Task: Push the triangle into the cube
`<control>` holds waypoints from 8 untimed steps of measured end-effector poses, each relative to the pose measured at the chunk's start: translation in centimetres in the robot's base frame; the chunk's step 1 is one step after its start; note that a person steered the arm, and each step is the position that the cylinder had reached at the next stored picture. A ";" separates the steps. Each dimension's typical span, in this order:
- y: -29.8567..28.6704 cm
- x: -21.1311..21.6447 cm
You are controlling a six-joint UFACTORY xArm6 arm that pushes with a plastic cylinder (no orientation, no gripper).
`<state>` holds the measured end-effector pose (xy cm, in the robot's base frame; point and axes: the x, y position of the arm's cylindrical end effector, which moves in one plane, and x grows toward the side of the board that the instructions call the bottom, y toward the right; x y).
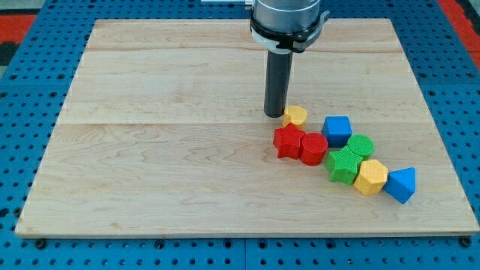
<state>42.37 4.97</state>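
Observation:
The blue triangle lies at the view's lower right, at the end of a row of blocks. The blue cube sits up and to its left, apart from it. Between them lie a green cylinder, a green star-like block and a yellow hexagon, which touches the triangle. My tip rests on the board just left of a small yellow block, far to the left of the cube and triangle.
A red star-like block and a red cylinder sit side by side below my tip. The wooden board lies on a blue pegboard surface. The arm's body hangs over the board's top edge.

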 end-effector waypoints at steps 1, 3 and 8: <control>0.0 0.0; 0.4 -5.8; 23.2 10.9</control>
<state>53.23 28.19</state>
